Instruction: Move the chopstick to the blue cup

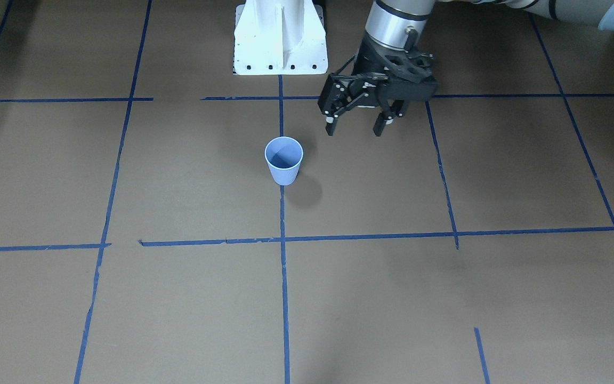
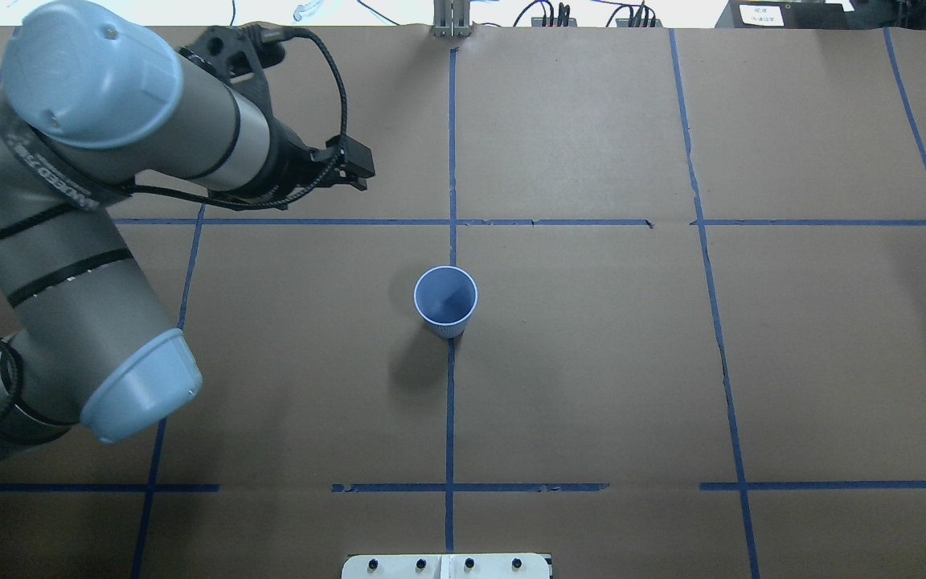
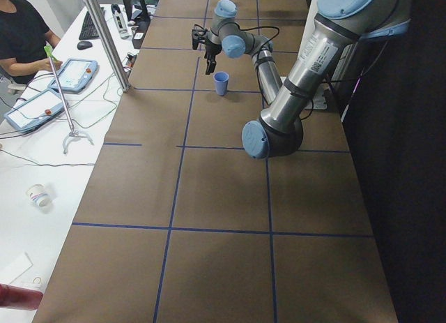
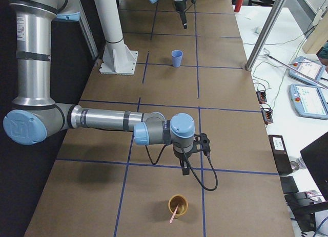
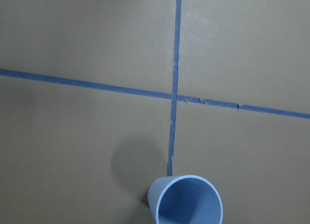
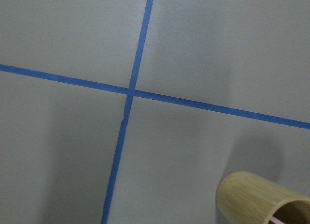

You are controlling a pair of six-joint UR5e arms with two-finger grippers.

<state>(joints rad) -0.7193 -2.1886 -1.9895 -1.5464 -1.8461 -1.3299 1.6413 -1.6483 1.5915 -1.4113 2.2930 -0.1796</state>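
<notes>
Exterior front-facing view, left gripper [image 1: 354, 131]: the two fingers point down and stand wide apart with nothing between them. It hangs in the air above the table, on the right side of the blue cup [image 1: 284, 173] and clear of it.
Left arm [image 2: 93, 161]: comes in from the left of the overhead view and bends over the table's left half.
Left wrist view: the blue cup's open mouth shows at the bottom edge, with no finger in the picture.
Right gripper [image 4: 184, 169]: shows only from the camera at the table's right end. It points down over a tape line, and I cannot tell whether its fingers are apart or together.
Tan cup [image 6: 252, 197]: upright near the table's right end, just beside the right gripper and not touching it.
Chopstick [image 4: 173, 215]: leans inside the tan cup with its top sticking out over the rim, and no gripper holds it.
Blue cup: upright on the centre tape line with nothing inside, well apart from the tan cup.
Table [image 1: 179, 298]: covered in brown paper with a grid of blue tape.
White mount [image 1: 280, 42]: on the robot's side of the blue cup.
</notes>
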